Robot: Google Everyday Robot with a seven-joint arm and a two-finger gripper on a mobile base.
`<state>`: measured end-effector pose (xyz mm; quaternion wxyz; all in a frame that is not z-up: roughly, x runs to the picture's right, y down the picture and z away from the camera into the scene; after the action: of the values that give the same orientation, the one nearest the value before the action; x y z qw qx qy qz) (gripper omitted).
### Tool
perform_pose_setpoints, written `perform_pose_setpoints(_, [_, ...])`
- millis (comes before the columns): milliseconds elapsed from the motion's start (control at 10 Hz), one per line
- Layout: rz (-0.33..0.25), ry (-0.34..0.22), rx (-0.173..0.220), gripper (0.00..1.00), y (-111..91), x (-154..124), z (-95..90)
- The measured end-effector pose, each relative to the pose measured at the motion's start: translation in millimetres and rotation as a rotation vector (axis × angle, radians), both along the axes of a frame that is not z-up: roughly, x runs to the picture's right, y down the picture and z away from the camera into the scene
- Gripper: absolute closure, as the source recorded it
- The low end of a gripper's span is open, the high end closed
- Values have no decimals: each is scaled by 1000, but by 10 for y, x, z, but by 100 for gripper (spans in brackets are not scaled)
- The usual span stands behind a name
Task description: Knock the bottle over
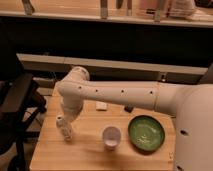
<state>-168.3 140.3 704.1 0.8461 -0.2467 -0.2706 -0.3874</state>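
Observation:
The bottle [64, 128] is small, slim and pale with a white cap. It stands near the left edge of the wooden table [85, 155], leaning slightly. My white arm reaches in from the right, bends at the wrist and points down. The gripper [69, 118] is right at the bottle's top, on its right side, touching it or nearly so. The wrist hides most of the gripper.
A white cup [111, 137] stands at the table's front middle, with a green bowl [146, 133] to its right. A small white item [101, 105] and a dark item [129, 107] lie further back. A black chair [17, 100] stands off the table's left edge.

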Motion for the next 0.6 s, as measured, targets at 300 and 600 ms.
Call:
perform_pose_setpoints(300, [-38, -50, -19, 98, 69, -343, -39])
perform_pose_setpoints(600, [-72, -95, -26, 98, 149, -474, -89])
